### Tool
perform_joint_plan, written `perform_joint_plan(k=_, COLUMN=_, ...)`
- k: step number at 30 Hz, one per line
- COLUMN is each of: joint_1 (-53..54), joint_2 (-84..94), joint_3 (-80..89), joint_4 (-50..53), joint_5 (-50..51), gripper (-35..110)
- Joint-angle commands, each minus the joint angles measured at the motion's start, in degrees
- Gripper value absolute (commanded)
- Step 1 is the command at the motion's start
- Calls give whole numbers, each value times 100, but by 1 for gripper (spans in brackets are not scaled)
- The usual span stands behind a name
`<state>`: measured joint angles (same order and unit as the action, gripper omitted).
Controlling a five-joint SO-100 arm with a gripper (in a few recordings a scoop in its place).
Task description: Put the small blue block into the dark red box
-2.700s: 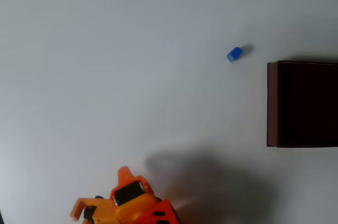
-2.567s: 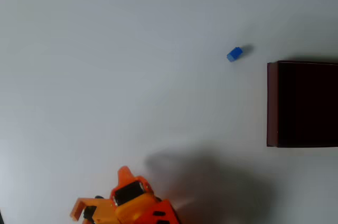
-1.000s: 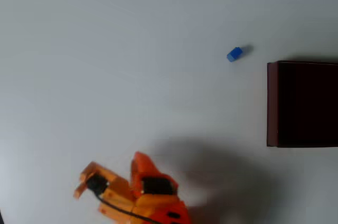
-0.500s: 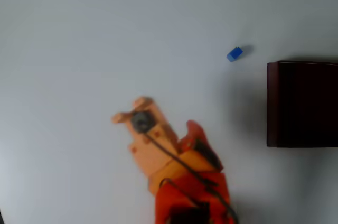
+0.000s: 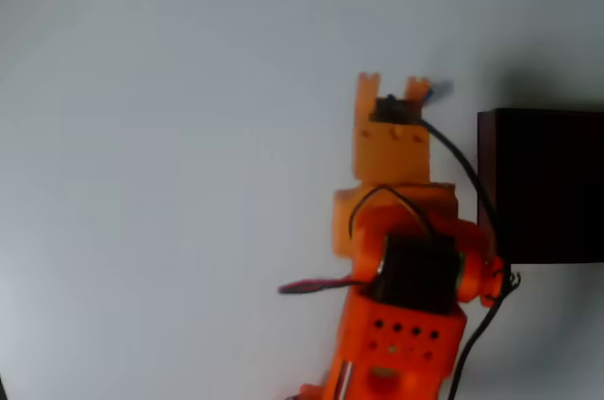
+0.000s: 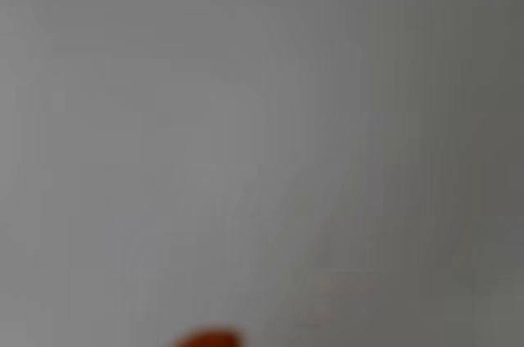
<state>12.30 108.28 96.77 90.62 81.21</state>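
While the orange fingers (image 5: 392, 86) stand parted above it, the small blue block (image 5: 429, 92) peeks out as a bright sliver beside the right fingertip, near the dark red box (image 5: 543, 183) on a pale grey desk (image 5: 170, 136)

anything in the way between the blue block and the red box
Nothing visible. In the overhead view the small blue block peeks out beside the open gripper, and only bare white table separates it from the dark red box.
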Motion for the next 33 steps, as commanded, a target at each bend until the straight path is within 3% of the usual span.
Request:
perform_joint_plan(k=1, joint_1=88, joint_2=-264, joint_3=-571, joint_4=211, joint_5=1072, gripper=24)
perform_joint_plan(k=5, joint_1=-114, joint_2=-1354, joint_3=-1784, joint_4=896, joint_5=1978, gripper=24)
perform_joint_plan(k=11, joint_1=-334, joint_2=-2672, joint_3=-3015, joint_4=905, joint_5=2628, gripper=25)
perform_joint_plan(k=33, joint_1=79, joint_2=-4307, joint_3=-4623, joint_4=896, joint_5=3401, gripper=26)
